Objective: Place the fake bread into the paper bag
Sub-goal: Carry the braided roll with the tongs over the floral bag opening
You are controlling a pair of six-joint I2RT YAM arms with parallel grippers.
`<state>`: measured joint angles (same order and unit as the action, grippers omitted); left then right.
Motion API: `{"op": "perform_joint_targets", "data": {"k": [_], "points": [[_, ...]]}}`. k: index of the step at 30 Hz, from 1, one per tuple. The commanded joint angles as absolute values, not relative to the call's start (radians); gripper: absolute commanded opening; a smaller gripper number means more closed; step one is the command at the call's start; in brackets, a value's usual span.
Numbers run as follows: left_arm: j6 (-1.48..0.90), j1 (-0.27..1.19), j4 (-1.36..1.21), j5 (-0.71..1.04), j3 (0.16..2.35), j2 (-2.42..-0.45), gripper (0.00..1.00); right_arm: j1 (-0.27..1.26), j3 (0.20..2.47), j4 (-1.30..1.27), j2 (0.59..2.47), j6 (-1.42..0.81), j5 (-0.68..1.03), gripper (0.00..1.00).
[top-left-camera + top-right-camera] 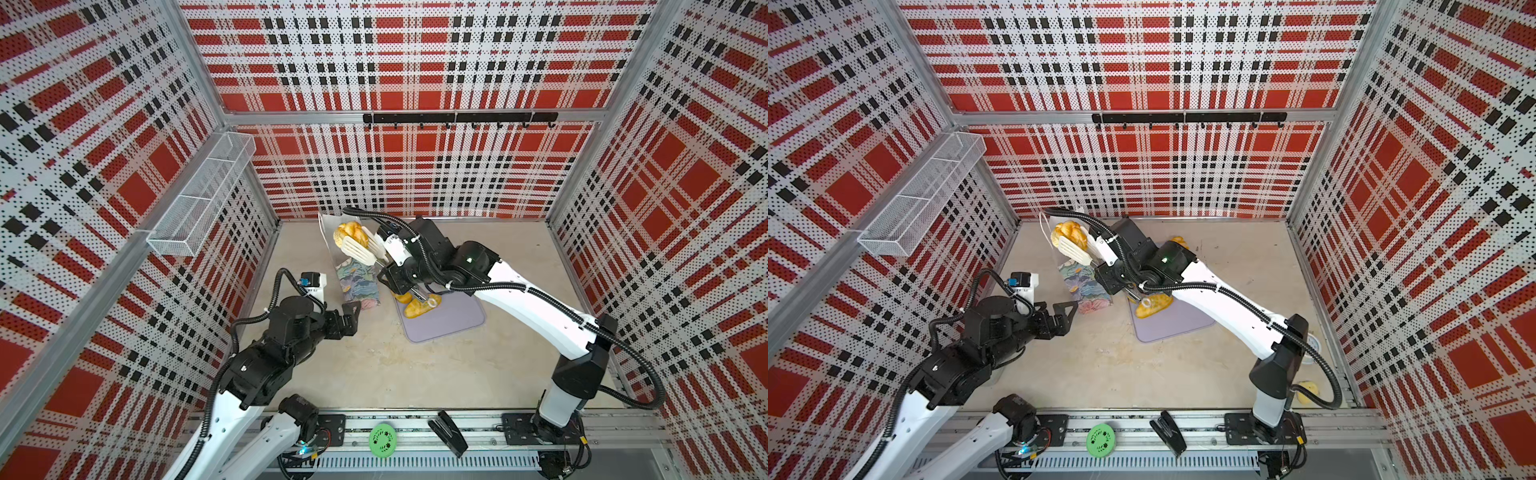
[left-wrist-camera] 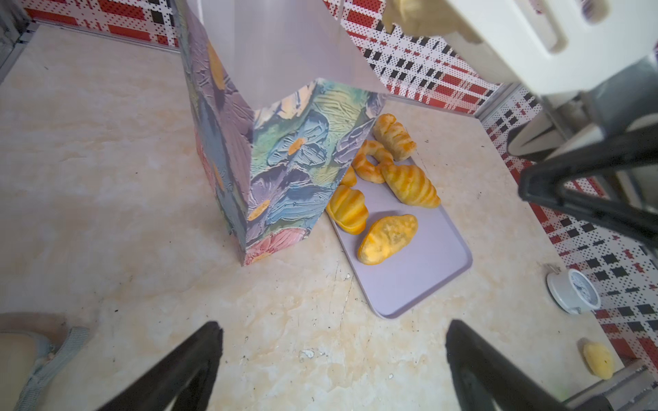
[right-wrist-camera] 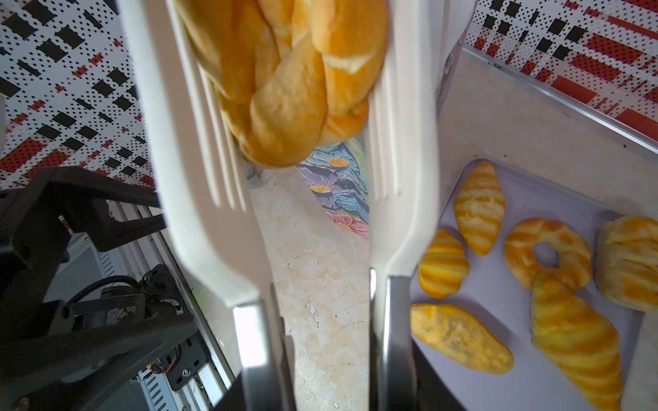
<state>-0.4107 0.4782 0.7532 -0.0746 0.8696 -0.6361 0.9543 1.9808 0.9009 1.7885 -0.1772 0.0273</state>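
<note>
1. Up by the open top of the paper bag (image 1: 359,282), a braided bun (image 1: 353,235) hangs pinched between the white slotted blades of the tongs (image 1: 359,252).
2. The right gripper (image 1: 384,265) is clamped on the tongs' handles, its arm stretched in from the right.
3. The bag stands upright on the table (image 1: 374,374), with flower print outside and white lining showing at the mouth.
4. Just beside its base lies the lavender tray (image 2: 427,277), carrying six other pastries (image 2: 409,185): croissants, striped buns, a ring and a darker loaf.
5. The left gripper (image 2: 334,356) sits low near the bag's base, on the side away from the tray. Its jaws are wide apart and empty.
</note>
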Motion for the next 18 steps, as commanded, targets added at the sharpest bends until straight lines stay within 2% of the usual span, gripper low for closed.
{"op": "perform_joint_targets", "data": {"k": [1, 11, 18], "points": [[-0.397, 0.436, 0.786, -0.049, 0.891, -0.632, 0.99, 0.957, 2.083, 0.893, 1.843, -0.147, 0.005, 0.46], [-0.396, 0.324, 0.816, 0.014, 0.87, -0.614, 0.99, 0.927, 2.164, 0.911, 1.934, -0.147, 0.008, 0.46], [-0.396, 0.311, 0.81, 0.034, 0.858, -0.623, 0.99, 0.913, 2.182, 0.925, 1.969, -0.147, -0.005, 0.48]]}}
